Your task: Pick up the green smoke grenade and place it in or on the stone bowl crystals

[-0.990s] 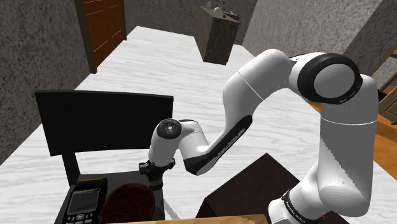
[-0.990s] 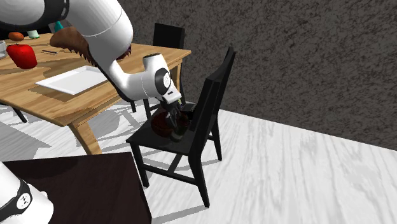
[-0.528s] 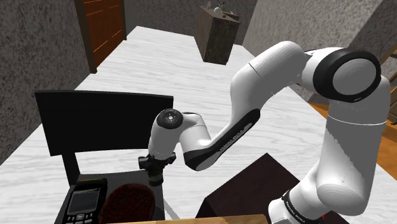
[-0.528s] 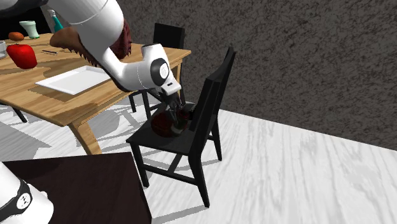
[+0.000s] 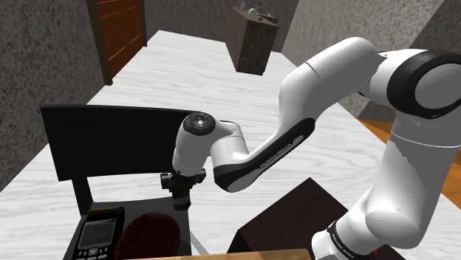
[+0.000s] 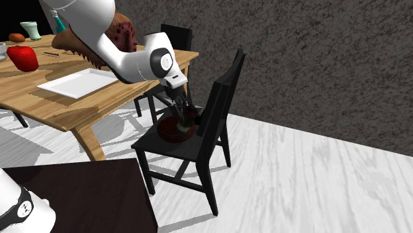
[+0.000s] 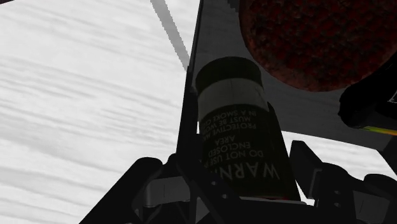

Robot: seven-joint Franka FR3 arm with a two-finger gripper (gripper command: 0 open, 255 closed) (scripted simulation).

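A: Gripping what, that gripper (image 5: 179, 198)?
B: Its fingers clasp the dark smoke grenade (image 7: 236, 121), held over the chair (image 5: 118, 140) seat just beside the reddish bowl (image 7: 305, 38), probably to clear its rim

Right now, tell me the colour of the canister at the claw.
Canister: dark olive-black, pale band, white warning lettering; clearest in the wrist view.

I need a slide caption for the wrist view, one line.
Pincer holds the dark smoke grenade near the reddish bowl.
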